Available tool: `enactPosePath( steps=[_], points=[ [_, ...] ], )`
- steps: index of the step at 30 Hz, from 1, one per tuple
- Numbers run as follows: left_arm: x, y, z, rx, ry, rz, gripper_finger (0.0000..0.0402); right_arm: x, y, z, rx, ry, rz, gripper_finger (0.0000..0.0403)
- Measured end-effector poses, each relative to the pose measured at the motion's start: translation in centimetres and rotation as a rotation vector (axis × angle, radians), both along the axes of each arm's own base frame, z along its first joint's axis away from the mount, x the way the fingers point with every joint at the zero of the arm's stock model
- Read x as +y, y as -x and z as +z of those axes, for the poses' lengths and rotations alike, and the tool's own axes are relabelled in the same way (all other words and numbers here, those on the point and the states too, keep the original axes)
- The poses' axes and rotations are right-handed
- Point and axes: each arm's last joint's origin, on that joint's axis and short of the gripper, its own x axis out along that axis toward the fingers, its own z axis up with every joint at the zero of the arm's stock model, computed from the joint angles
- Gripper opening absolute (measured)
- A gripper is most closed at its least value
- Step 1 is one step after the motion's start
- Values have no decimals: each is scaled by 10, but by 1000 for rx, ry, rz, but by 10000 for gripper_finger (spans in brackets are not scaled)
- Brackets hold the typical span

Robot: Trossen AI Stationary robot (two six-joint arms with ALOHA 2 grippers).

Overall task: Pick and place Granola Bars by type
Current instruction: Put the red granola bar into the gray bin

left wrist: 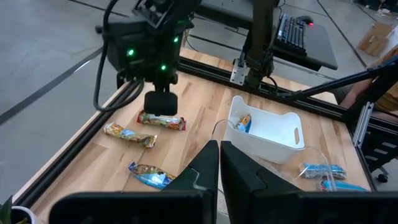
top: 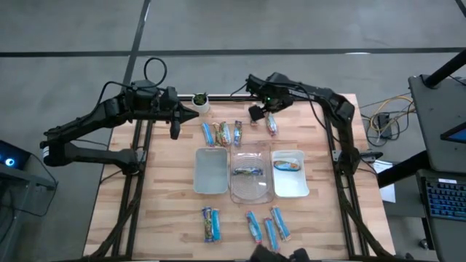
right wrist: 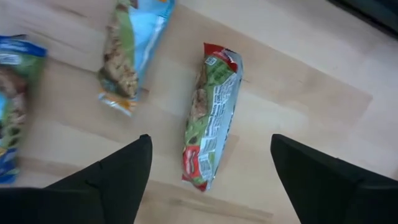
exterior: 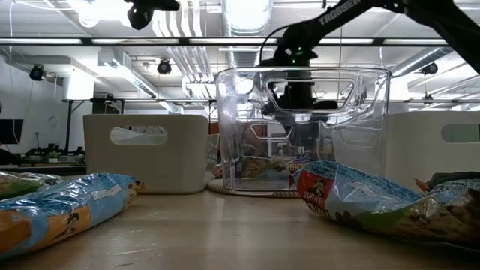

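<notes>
A red-and-green granola bar (right wrist: 211,118) lies flat on the wooden table near its far edge (top: 271,125). My right gripper (right wrist: 211,142) hangs above it, pointing down and open, one finger on each side of the bar and clear of it; the left wrist view also shows this gripper (left wrist: 160,102) over the bar (left wrist: 161,121). Five more bars (top: 223,132) lie in a row to the left of it. My left gripper (left wrist: 219,155) is shut with nothing in it, held above the table's far left (top: 175,127).
Three trays stand mid-table: a pale one (top: 211,171), a clear one (top: 251,191) with a bar in it, and a white one (top: 291,185) with a bar in it. Several bars (top: 266,227) lie near the front edge. A small plant pot (top: 200,100) stands at the far edge.
</notes>
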Motion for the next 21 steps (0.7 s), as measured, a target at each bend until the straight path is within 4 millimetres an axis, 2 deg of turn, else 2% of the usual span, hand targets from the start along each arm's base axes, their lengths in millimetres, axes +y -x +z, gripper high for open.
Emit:
enactPosePath(
  steps=[7,16,21],
  points=[
    [0,0,-1,9,5,0,0,-11,1,-17,-5,-47,10,298],
    [0,0,-1,7,21,6,0,-19,4,-28,-12,-88,36,290],
    [0,1,-2,14,25,7,0,-20,12,-39,10,-121,29,287]
  ],
)
